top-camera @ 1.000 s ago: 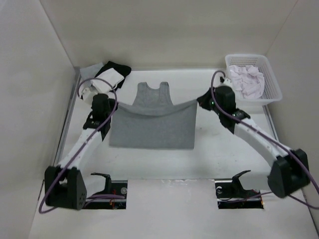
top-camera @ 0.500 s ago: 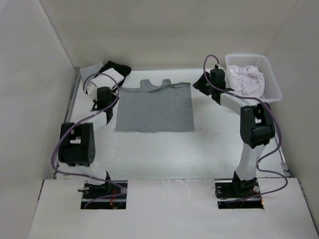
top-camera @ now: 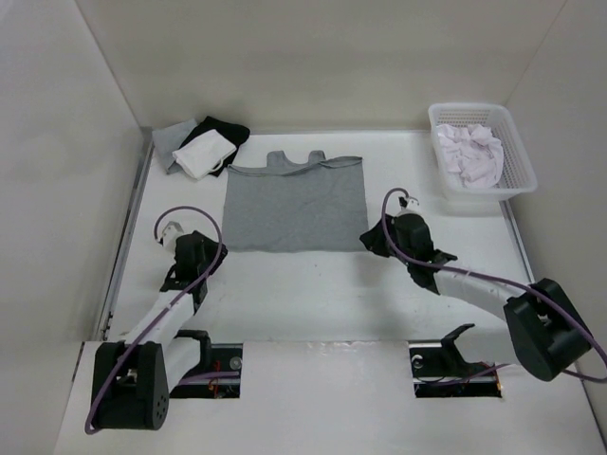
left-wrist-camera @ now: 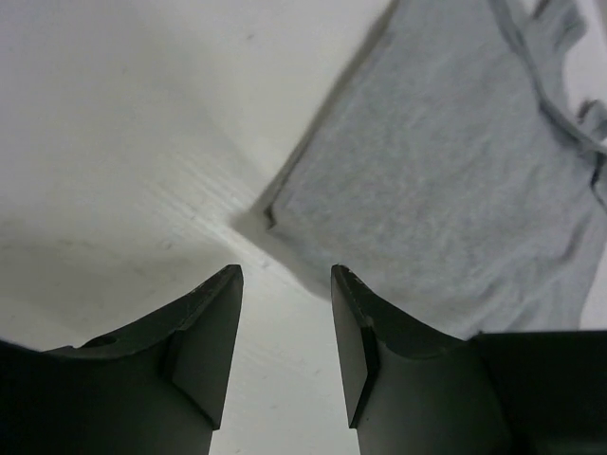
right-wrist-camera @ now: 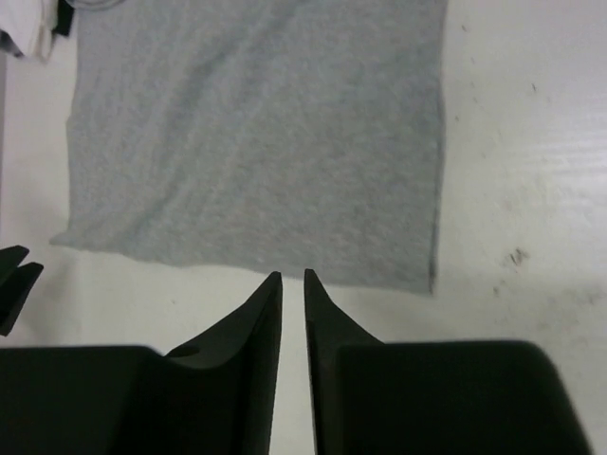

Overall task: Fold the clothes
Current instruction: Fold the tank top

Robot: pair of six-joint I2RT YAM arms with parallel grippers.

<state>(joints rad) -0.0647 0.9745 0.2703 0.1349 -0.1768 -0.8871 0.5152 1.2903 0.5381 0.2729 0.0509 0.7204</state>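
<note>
At the near edge of the table (top-camera: 313,294), both arms were bolted down and reached forward low over the surface, so pretty much everything sat beyond them. The left gripper (left-wrist-camera: 285,277) was partly open with nothing in it. From its wrist cam, the near-left corner of the grey top (top-camera: 296,209) lay just ahead of the fingertips, close but not touching. The right gripper (right-wrist-camera: 292,277) was almost closed, with only a thin slit between the fingers, and it wasn't holding anything either. It sat just short of the top's near edge, closer to the near-right corner, and only bare table showed under the tips.

The top itself lay flat around the middle of the table between the two arms, and neither claw had hold of it. It looked like a fairly tidy rectangle. It seemed doubled over, with one straight edge running across the far side and the strap ends poking out just past it. I didn't spot any big wrinkles.

Further back on the right was a white plastic basket (top-camera: 517,180) holding a crumpled white, slightly pinkish garment (top-camera: 471,152). In the far-left corner there was a small pile of black, white and light-grey cloth pieces (top-camera: 201,147), well apart from the top.
</note>
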